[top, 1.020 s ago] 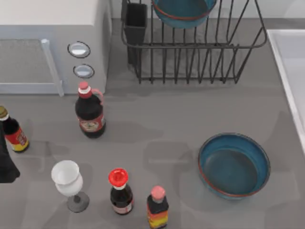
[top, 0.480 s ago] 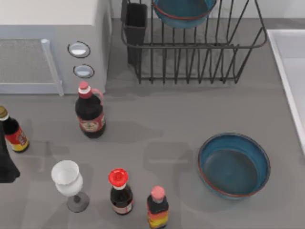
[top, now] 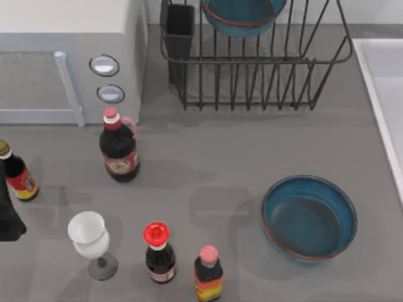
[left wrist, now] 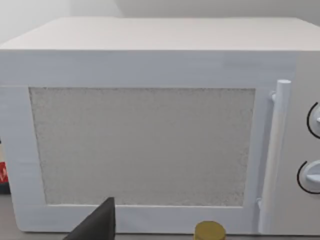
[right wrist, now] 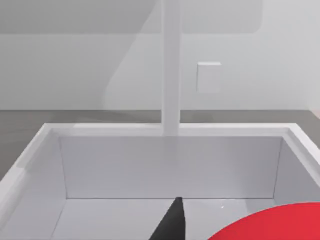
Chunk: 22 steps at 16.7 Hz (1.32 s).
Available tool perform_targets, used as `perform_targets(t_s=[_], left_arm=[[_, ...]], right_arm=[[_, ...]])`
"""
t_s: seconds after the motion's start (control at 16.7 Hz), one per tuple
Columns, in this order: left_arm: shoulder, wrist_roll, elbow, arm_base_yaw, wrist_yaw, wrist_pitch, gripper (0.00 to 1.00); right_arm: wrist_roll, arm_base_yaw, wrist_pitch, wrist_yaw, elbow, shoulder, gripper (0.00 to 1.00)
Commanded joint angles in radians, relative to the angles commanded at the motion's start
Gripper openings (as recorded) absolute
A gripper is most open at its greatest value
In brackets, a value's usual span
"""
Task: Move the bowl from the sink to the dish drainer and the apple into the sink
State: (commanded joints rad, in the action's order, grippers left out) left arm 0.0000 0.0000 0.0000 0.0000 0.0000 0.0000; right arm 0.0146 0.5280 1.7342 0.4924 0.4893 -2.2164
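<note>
One teal-blue bowl [top: 309,218] sits upright on the grey table [top: 208,157] at about 4 o'clock in the top view, apart from the sink rim; a look-alike second bowl [top: 242,14] rests in the dish drainer [top: 252,60] at 12 o'clock, just beside the black cutlery cup [top: 179,28]; the sink [top: 382,82] runs along the table's right edge, 2 to 3 o'clock, partly cut off. Right wrist view looks into the sink [right wrist: 165,165] with the white faucet post [right wrist: 170,65] at its far wall; the apple [right wrist: 270,225] shows as a big red curve in the low corner of that picture, just beside a dark fingertip [right wrist: 171,222] of the right gripper; how far that gripper is spread, and whether it has hold of the apple, cannot be told. Left arm [top: 7,211] is parked at the table's left edge, about 8 o'clock, near the yellow-capped sauce bottle [top: 17,173]; left wrist view faces the white microwave [left wrist: 150,125], one dark fingertip [left wrist: 97,225] and the yellow cap [left wrist: 209,231] low in frame; its spread cannot be told either. Elsewhere on the table: dark jug bottle [top: 118,148], wine glass [top: 91,242], red-capped bottle [top: 158,251], pink-capped bottle [top: 207,274].
</note>
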Motion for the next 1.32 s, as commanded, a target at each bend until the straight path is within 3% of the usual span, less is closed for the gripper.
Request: perform_targets(t_s=[0.78,1.32], left_arm=[[0.0,0.0,0.0,0.0,0.0,0.0,1.0],[0.0,0.0,0.0,0.0,0.0,0.0,1.0]], right_arm=[[0.0,0.0,0.0,0.0,0.0,0.0,0.98],[0.0,0.0,0.0,0.0,0.001,0.0,1.0]])
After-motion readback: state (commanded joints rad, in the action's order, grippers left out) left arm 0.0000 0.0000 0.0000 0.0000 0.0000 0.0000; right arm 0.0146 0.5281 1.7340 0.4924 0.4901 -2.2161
